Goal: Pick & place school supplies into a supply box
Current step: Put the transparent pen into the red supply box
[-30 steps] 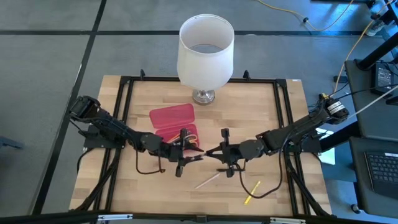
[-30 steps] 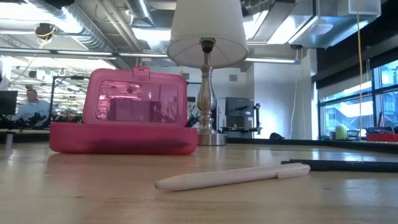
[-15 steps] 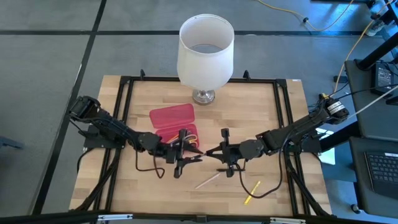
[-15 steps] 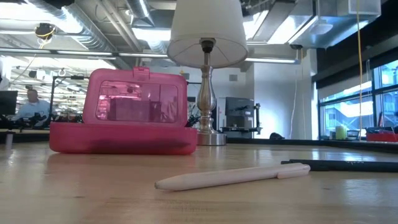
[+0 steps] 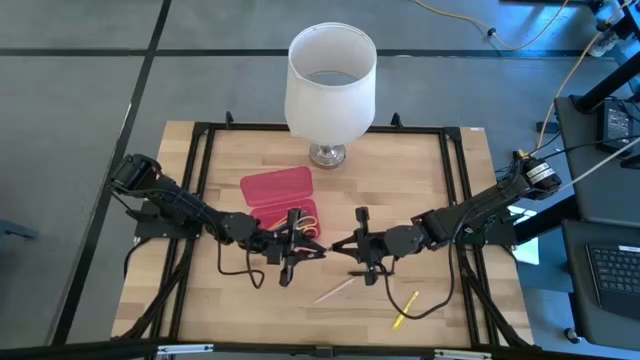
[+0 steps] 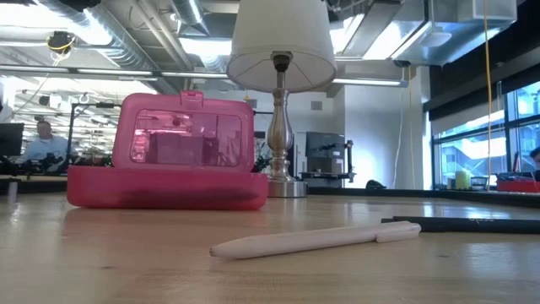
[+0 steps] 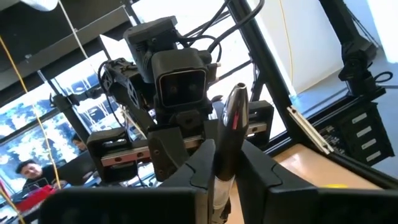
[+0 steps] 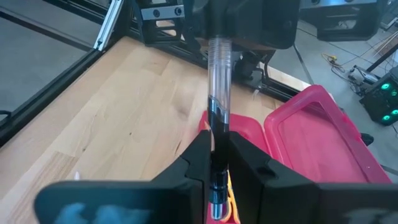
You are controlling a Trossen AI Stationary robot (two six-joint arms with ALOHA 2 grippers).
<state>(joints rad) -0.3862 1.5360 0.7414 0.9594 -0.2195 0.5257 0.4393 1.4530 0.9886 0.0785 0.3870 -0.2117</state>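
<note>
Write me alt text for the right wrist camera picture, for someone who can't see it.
The right gripper is shut on a clear pen whose far end sits in the left gripper. Beyond lie the wooden table and the open pink supply box.

Both arms reach high from the table's outer edges toward its middle, elbows bent, wrists nearly level, so the left gripper (image 5: 298,251) and right gripper (image 5: 352,246) face each other tip to tip, close together but apart. Left gripper's dark fingers (image 7: 200,163) are pinched on one end of a pen (image 7: 231,134) that sticks out toward the other arm. Right gripper's fingers (image 8: 194,155) are clamped on the other end of the same pen, so the pen bridges the two grippers, each wrist camera seeing the opposite gripper head-on.
</note>
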